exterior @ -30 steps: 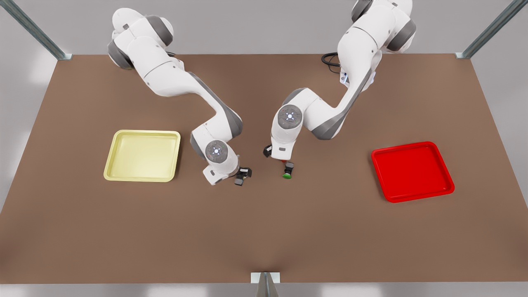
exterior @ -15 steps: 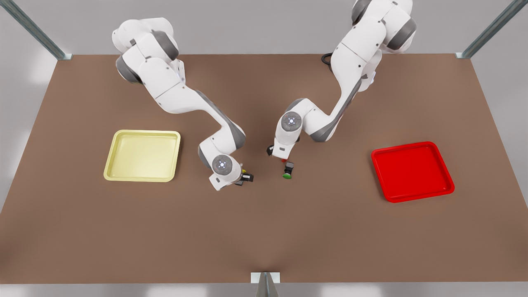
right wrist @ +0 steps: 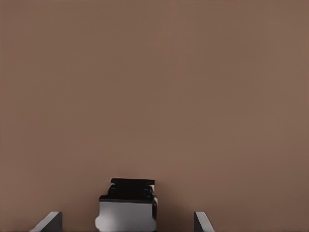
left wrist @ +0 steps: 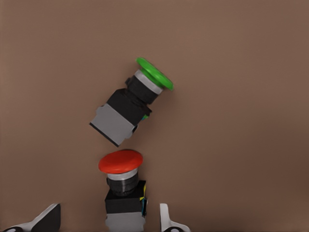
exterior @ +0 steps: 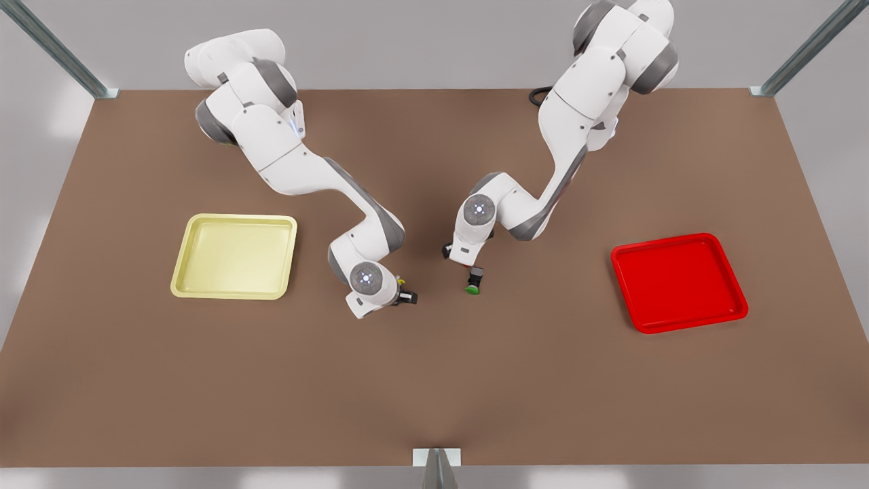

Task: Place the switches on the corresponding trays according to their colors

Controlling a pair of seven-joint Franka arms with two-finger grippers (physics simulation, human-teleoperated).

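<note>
While both arms reach down to the middle of the brown worktop [exterior: 434,380], the left tool [left wrist: 108,223] straddles the red switch [left wrist: 121,183] with its fingers [left wrist: 47,220] spread and not touching it — the green switch [left wrist: 130,102] lies tipped just beyond. The right tool [right wrist: 128,223], fingers apart, brackets the yellow switch [exterior: 401,280], lying near the yellow tray [exterior: 234,257]. Well off on the front view's right sits the red tray [exterior: 679,282].

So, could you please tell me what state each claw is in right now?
Left claw: open, straddling the red switch, not gripping it.
Right claw: open, straddling the yellow switch.
</note>
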